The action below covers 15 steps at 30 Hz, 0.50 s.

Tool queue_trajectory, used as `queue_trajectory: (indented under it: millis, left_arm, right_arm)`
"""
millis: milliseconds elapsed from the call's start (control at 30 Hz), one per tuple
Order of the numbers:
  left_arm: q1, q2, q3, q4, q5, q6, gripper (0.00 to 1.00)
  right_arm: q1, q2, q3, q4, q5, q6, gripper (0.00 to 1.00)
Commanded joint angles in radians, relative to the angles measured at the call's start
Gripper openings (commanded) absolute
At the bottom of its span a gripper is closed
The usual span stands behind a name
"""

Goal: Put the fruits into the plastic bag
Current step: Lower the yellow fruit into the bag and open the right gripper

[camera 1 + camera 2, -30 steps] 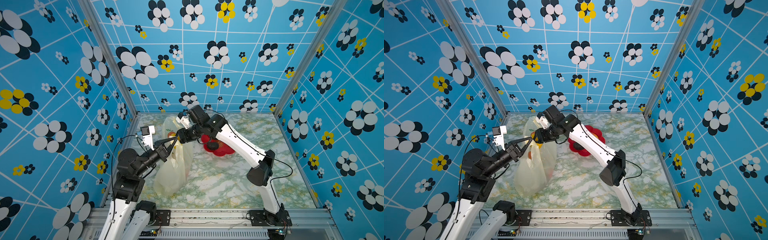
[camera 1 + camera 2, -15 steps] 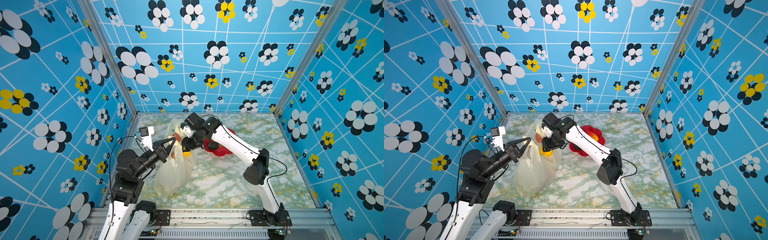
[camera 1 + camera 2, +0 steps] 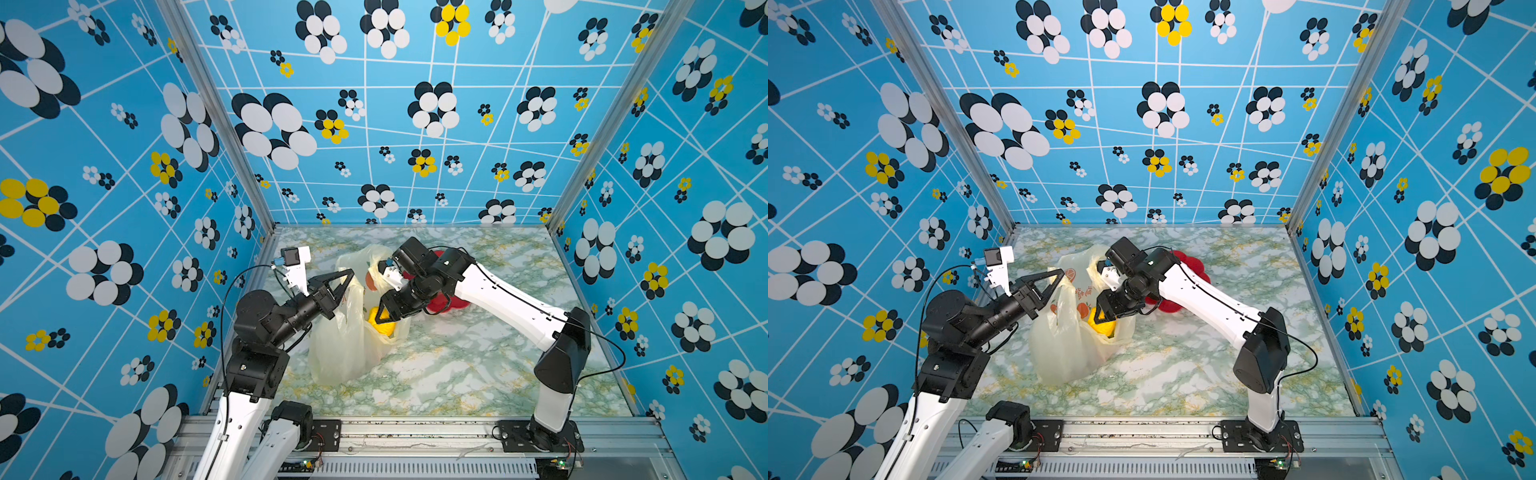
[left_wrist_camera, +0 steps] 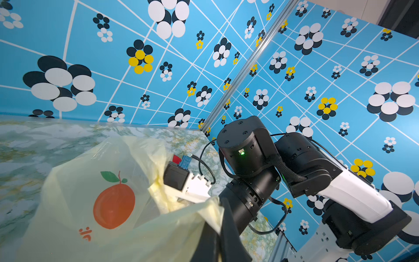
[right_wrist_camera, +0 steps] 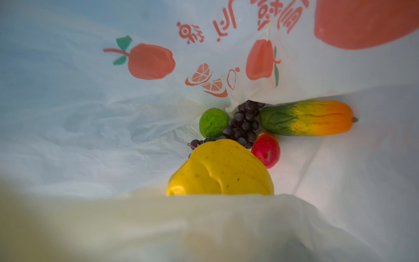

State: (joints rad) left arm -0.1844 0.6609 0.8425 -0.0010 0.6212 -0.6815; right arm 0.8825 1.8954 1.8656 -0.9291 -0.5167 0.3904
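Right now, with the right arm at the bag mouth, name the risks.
1. The right gripper holds the yellow fruit at the plastic bag mouth; released there, it might catch on the rim fold and roll out.
2. The left gripper pinches only a thin edge; the film could slip and the mouth collapse.

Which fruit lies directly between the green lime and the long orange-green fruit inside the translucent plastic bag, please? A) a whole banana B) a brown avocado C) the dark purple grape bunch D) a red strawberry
C: in the right wrist view the dark purple grape bunch sits between the green lime and the long orange-green fruit inside the translucent plastic bag.
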Motion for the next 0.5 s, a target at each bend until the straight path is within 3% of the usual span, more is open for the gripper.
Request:
queue_trajectory:
  millis: [0,300,467]
  left_arm:
    - [-0.005,-0.034,-0.018,0.063,0.025,-0.022,0.0]
    - [-0.004,-0.076,-0.04,0.015,0.008,0.019,0.0]
    - [-0.004,-0.076,-0.05,0.019,-0.003,0.023,0.0]
  right_arm:
    - [0.023,0.079,0.072,0.087,-0.078,0.062,0.44]
    - [0.083,0.222,0.262,-0.052,-0.135,0.013,0.45]
    - [0.109,0.249,0.289,-0.167,-0.139,-0.053,0.46]
